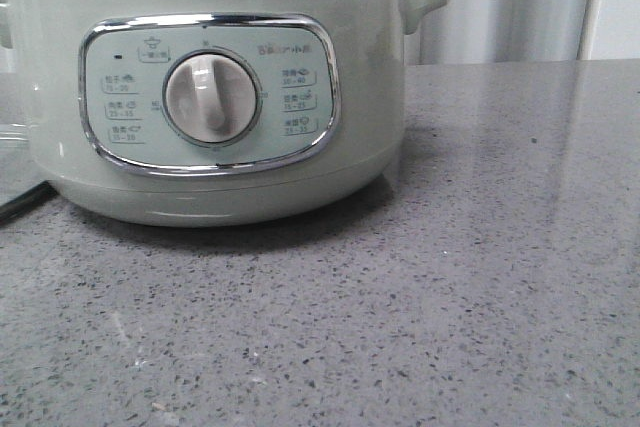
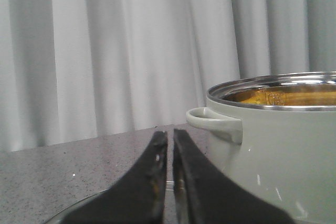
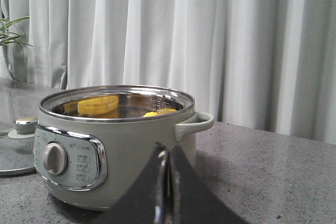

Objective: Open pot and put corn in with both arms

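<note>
Right gripper (image 3: 166,182) closed to a hairline slit, nothing between the fingers, parked low on the stone tabletop (image 1: 480,277) a little back from the pot (image 3: 113,145). Left gripper (image 2: 169,177) likewise pressed nearly together and empty, resting just beside the pot's side handle (image 2: 212,121), above the edge of a glass lid (image 2: 79,208). Judged from both sitting idle and clear of the rim: work apparently finished, arms pulled off so as not to crowd the open vessel. Lid laid flat on the table beside the pot, knob (image 3: 25,125) up, seemingly set aside to keep the mouth free. Corn (image 3: 157,113) visible only from the right wrist view, a yellow sliver inside, just over the near rim by the side handle, with a larger yellow patch on the steel liner that may be its reflection. Left wrist view gives only a golden glow under the rim. Front view shows just the control panel (image 1: 208,95) and dial (image 1: 210,99), nothing of the interior, no arms.
</note>
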`<state>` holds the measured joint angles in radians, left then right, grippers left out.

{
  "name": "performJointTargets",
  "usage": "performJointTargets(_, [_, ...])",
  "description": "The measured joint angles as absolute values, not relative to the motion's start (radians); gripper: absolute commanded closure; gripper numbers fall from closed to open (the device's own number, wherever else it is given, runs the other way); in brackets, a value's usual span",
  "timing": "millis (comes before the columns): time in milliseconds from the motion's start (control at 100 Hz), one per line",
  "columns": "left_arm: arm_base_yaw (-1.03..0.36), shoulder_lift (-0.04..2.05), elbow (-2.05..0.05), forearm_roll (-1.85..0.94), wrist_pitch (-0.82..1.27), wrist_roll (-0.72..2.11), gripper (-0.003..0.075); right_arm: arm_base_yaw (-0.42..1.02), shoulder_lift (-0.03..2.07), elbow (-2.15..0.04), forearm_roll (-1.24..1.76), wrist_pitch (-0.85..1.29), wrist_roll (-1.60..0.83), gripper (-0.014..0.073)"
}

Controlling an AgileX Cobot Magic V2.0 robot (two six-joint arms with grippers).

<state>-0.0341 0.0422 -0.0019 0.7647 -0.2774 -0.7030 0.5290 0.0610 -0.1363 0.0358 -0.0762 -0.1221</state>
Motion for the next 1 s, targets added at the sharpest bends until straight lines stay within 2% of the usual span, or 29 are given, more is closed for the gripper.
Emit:
performJointTargets(660, [-0.034,0.042,0.001,0.765,-0.268,-0.703,0.0741,0.529,0.061,-0.136,0.035,-0.076,-0.122,0.0667])
performJointTargets(780, [-0.039,0.004,0.001,0.686,-0.231,-0.685,0.0741,0.529,0.061,-0.136,0.035,-0.076,-0.122,0.0667])
performJointTargets(880, [-0.039,-0.004,0.001,0.540,-0.199,-0.538,0.0741,0.529,0.061,-0.136,0.035,-0.076,-0.122,0.0667])
performJointTargets(1000, [-0.039,-0.004,0.001,0.266,-0.150,-0.160,0.0741,0.529,0.061,-0.136,0.035,-0.076,-0.122,0.0667])
